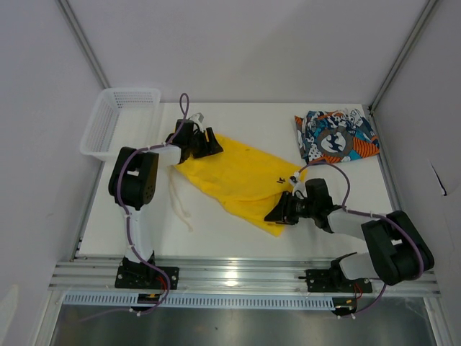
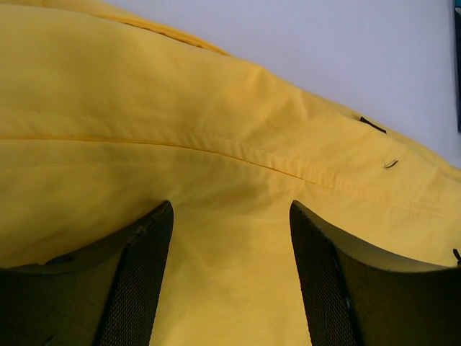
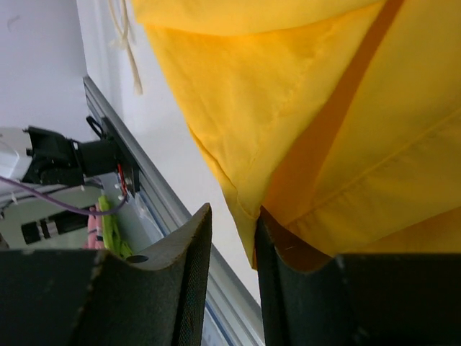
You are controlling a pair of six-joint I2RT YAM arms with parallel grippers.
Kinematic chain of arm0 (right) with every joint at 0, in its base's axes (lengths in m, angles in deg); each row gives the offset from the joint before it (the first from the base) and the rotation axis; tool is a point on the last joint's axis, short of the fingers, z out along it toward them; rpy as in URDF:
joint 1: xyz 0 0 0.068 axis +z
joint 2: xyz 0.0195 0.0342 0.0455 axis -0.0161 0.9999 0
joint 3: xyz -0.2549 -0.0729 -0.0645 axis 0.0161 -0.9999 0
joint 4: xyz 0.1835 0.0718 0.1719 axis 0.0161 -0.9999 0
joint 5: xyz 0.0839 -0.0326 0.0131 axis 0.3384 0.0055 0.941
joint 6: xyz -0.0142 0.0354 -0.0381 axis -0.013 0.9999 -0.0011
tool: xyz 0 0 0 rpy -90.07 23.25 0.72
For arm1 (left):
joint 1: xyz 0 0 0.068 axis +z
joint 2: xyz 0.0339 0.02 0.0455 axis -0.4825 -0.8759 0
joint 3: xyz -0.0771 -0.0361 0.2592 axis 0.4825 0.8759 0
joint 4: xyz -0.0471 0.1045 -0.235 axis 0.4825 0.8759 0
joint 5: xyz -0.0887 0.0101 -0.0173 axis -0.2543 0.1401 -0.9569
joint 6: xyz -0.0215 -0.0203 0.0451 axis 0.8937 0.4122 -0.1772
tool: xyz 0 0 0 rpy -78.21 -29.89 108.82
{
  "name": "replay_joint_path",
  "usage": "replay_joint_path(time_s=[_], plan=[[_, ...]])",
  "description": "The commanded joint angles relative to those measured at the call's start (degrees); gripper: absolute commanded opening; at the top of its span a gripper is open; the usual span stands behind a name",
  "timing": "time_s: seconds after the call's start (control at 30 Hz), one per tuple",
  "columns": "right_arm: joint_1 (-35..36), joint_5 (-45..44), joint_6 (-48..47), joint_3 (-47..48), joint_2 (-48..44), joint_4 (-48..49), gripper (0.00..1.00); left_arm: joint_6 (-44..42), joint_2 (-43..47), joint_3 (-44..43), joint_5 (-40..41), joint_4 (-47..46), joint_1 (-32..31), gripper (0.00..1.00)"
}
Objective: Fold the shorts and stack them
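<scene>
The plain bright yellow cloth shorts [image 1: 238, 176] lie on the bench [image 1: 216, 232]. The left hand [image 1: 209, 144] is open over their far-left end; the right hand [image 1: 276, 214], nearly closed, meets their near corner, grip unclear.

No text, number or brand could be read in any view. The yellow shorts [image 1: 238, 176] carried a small black mark [image 1: 279, 180] near their right side, too small to make out as lettering. The printed shorts [image 1: 335, 137] showed only a busy pattern of blue, orange, black and white shapes, and none of it resolved into letters.
</scene>
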State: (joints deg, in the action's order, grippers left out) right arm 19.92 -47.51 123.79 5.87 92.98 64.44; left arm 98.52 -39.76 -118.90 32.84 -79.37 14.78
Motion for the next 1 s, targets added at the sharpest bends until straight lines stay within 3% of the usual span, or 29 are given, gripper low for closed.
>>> replay_joint_path(time_s=[0.0, 0.13, 0.67, 0.97], plan=[[2.71, -1.7, -2.8, -2.11, -5.0, 2.11, 0.33, -0.73, -1.69, -0.44, 1.27, 1.77, 0.18, 0.69], [4.73, -4.33, -3.59, -2.82, -7.74, 1.24, 0.41, -0.73, -1.7, -0.7, 1.36, 2.04, 0.18, 0.69], [4.82, -7.05, -3.16, 1.04, 0.33, 7.39, 0.5, -0.82, -1.69, -0.62, 1.36, 2.12, 0.18, 0.69], [3.25, -8.99, -1.13, 2.1, 4.12, 11.6, 0.46, -0.91, -1.61, -0.62, 1.45, 2.04, 0.09, 0.69]])
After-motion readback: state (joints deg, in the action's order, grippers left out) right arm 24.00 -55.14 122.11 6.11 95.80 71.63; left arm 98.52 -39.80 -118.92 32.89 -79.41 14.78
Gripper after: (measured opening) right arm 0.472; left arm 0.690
